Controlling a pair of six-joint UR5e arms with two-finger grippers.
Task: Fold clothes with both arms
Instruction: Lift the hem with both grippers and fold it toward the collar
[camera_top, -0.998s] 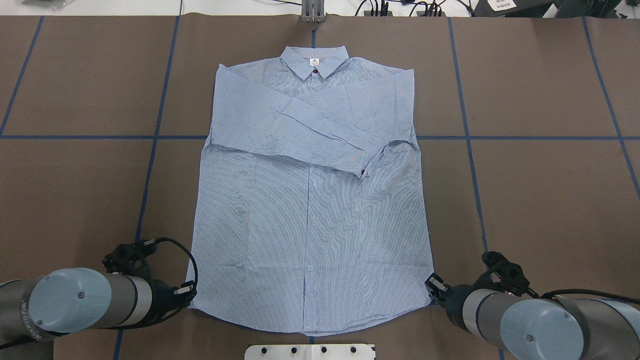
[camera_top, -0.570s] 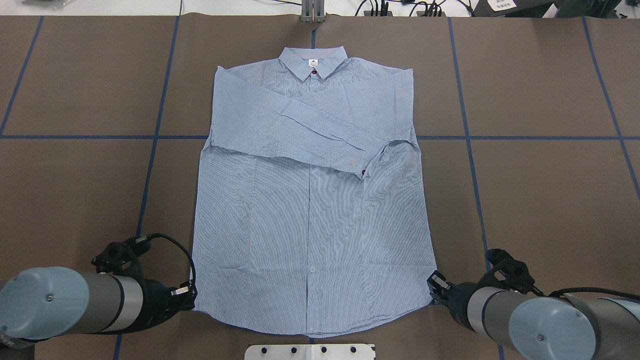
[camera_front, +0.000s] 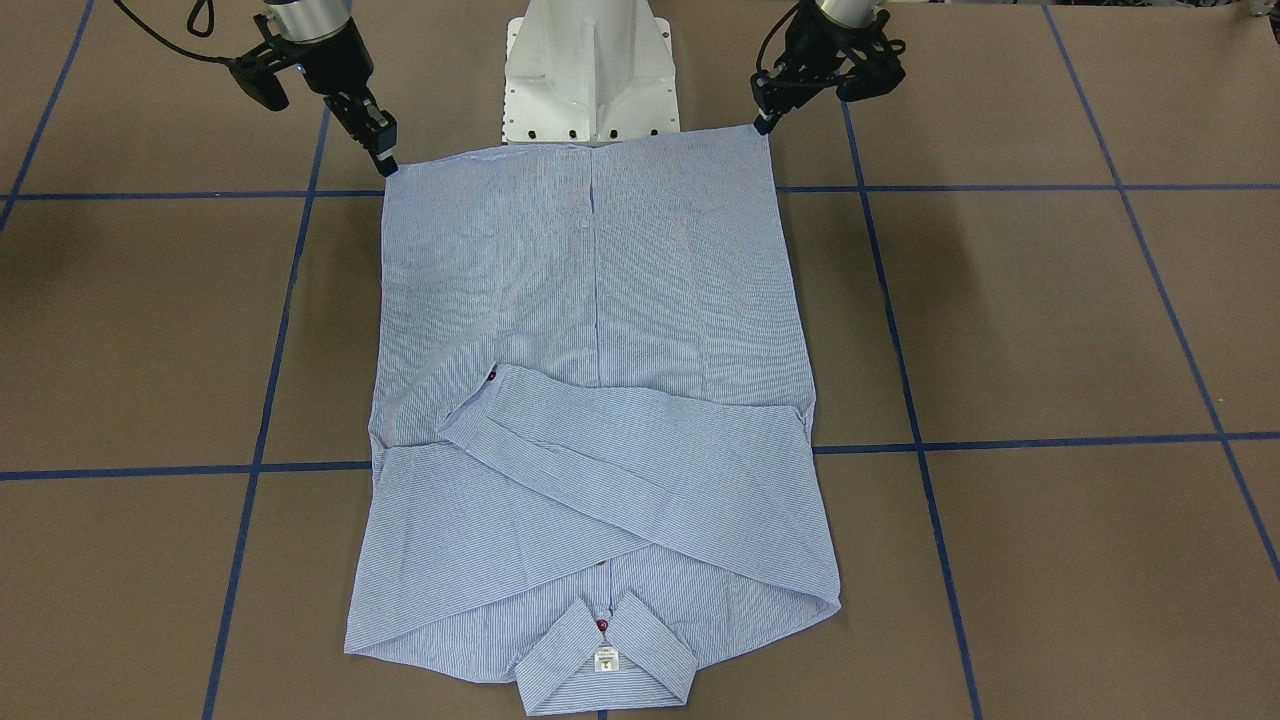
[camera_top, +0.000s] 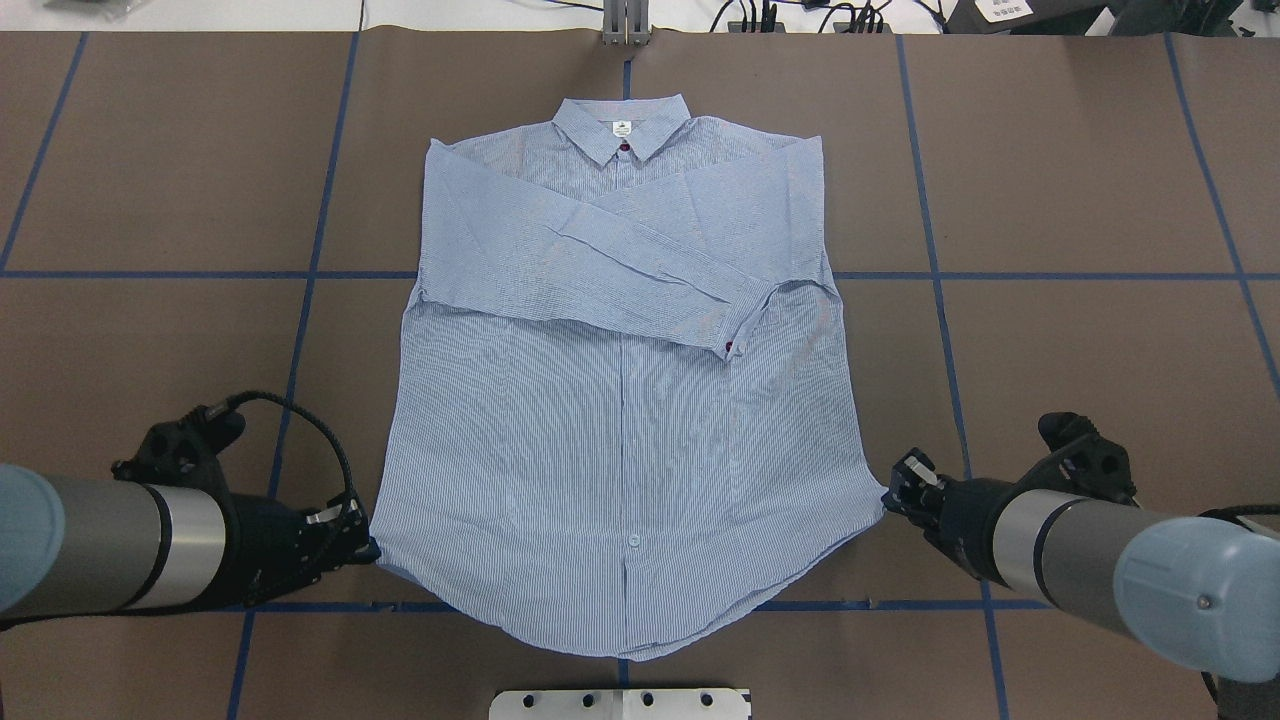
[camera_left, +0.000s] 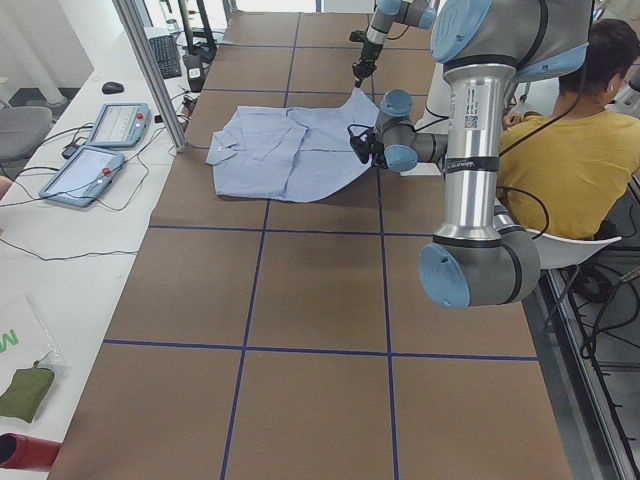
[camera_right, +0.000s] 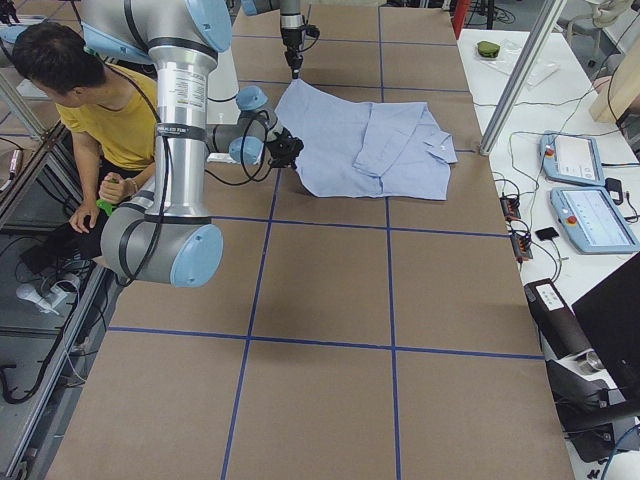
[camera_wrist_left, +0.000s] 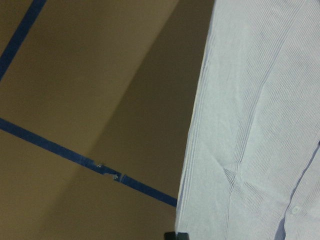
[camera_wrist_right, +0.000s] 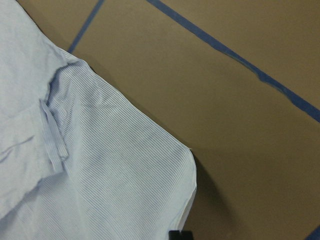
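At the hem corners, left pincer (camera_top: 360, 545) and right pincer (camera_top: 893, 492) each clamp the shirt (camera_top: 620, 420) (hem raised).

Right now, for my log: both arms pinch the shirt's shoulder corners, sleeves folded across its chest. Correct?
No. The overhead view shows the left arm and right arm pinching the hem corners of the shirt, not the shoulders; sleeves are folded across its chest.

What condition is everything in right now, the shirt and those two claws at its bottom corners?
shirt: face up, buttoned, spread on the table, bottom corners raised slightly.
sleeves: folded across the chest, crossing each other.
left gripper: shut on one bottom corner of the shirt.
right gripper: shut on the other bottom corner.
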